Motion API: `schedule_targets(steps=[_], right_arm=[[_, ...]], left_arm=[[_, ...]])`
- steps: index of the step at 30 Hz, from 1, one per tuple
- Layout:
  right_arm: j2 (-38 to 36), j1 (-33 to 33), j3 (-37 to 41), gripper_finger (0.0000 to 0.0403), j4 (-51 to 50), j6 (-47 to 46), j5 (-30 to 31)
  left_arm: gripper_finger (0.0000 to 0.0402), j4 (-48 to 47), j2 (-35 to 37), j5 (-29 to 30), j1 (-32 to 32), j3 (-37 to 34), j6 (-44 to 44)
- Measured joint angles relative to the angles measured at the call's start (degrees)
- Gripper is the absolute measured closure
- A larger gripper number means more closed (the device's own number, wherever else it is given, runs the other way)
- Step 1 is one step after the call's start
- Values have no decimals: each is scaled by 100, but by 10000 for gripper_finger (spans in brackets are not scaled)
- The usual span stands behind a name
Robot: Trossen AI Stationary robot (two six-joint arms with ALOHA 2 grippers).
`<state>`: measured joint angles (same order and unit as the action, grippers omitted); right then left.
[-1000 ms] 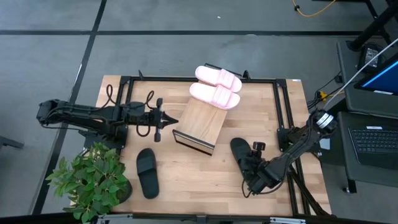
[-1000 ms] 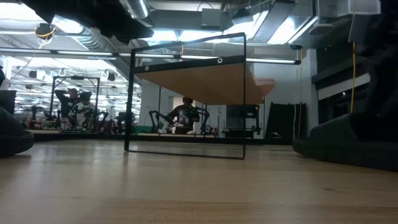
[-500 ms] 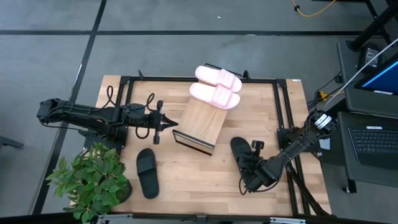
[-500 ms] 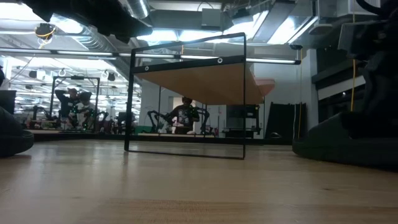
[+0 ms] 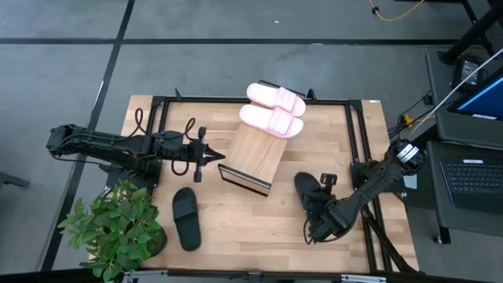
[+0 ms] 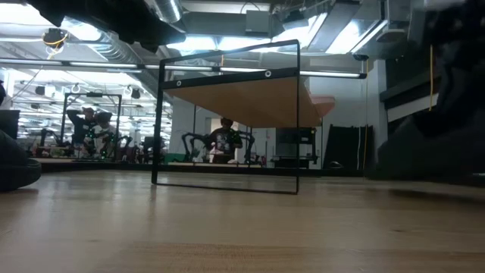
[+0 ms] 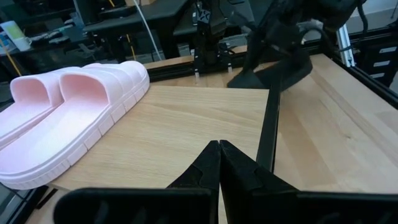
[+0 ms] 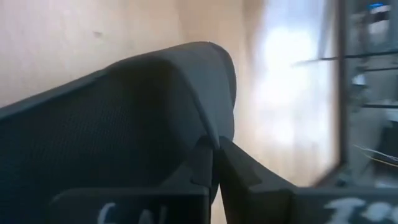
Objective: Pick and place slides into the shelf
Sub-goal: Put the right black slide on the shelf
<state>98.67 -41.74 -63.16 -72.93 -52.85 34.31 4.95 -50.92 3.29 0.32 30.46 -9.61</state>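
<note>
Right jaws (image 5: 314, 211) clamped on a black slide (image 5: 307, 189) for shelf (image 5: 255, 154) placement; left jaws (image 5: 214, 156) together, waiting.

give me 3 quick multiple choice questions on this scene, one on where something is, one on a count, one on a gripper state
1. Where are the pale pink slides?
A. on the shelf's upper end
B. beside the plant
C. in the left gripper

2. How many black slides are off the shelf?
A. none
B. two
C. four

3. What is the right gripper doing?
A. hanging open
B. shut on a black slide
C. holding a pink slide

Answers:
1 A, both pink slides lie on the shelf.
2 B, one black slide lies on the table near the plant, another is at the right gripper.
3 B, the right wrist view shows its fingers pinching that slide's edge.
</note>
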Motion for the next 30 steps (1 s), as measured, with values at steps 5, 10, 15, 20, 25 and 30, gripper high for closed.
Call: schedule_targets(steps=[5, 10, 15, 20, 25, 30], right_arm=[[0, -1, -539, 391, -1000, -130, 365], [-14, -2, -1018, 391, -1722, -216, 566], [-126, 30, -1226, 391, -1703, 256, 1351], [-256, 155, -1331, 391, -1701, 503, 2153], [-289, 389, -1394, 391, -1698, 1056, 2777], [-297, 670, -1499, 391, -1708, 1683, 3101]], left_arm=[[401, -2, 0, 0, 0, 0, 6], [401, -2, 0, 0, 0, 0, 7], [401, -21, 0, 0, 0, 0, 7], [401, -28, 0, 0, -2, 0, 7], [401, -39, 0, 0, -2, 0, 7], [401, -99, 0, 0, -2, 0, 7]])
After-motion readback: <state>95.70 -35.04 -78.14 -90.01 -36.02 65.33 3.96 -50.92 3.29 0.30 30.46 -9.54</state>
